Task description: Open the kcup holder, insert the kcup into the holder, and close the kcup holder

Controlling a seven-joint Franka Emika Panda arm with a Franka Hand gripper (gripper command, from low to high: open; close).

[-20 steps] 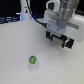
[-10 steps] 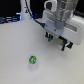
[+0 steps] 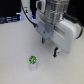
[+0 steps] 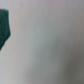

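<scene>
Kcup (image 3: pixel 33 60): small green pod, upright on the white tabletop (image 3: pixel 15 50), apart from the jaws and nearer the camera; untouched. Jaws: hang above the tabletop; their spread cannot be told; wrist view blurred.

One arm (image 3: pixel 50 15) stood over one counter (image 3: pixel 15 50), and it carried one tool (image 3: pixel 44 39). One kcup (image 3: pixel 33 60) sat on the counter, green with a pale top. One white housing (image 3: pixel 67 36) lay on the exterior view's right, beside the tool. A small dark piece (image 3: pixel 56 51) showed near its lower edge; what it was could not be told. Dark shapes lay along the far edge, too blurred to count. The wrist view showed one dark green shape (image 4: pixel 4 27) at its edge against a plain pale surface, nothing else countable.
</scene>
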